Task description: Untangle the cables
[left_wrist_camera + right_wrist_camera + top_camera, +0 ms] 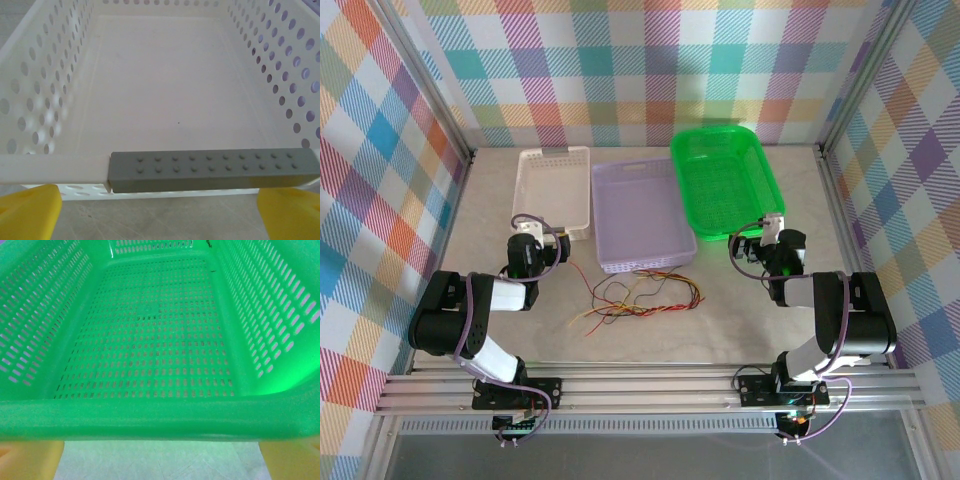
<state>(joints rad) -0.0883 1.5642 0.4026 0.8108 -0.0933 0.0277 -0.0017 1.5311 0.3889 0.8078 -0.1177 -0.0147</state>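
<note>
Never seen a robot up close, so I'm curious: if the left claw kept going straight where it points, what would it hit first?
Probably the white basket, at its near rim with the grey studded strip, lying right across the path of the open left claw. Whether it would skim over the rim is hard to judge.

Both the left arm [498, 296] and the right arm [850, 322] have black round joints and white links. A thin purple cable [469, 305] runs along each one. The fingers [27, 212] are yellow, with rounded corners.
</note>
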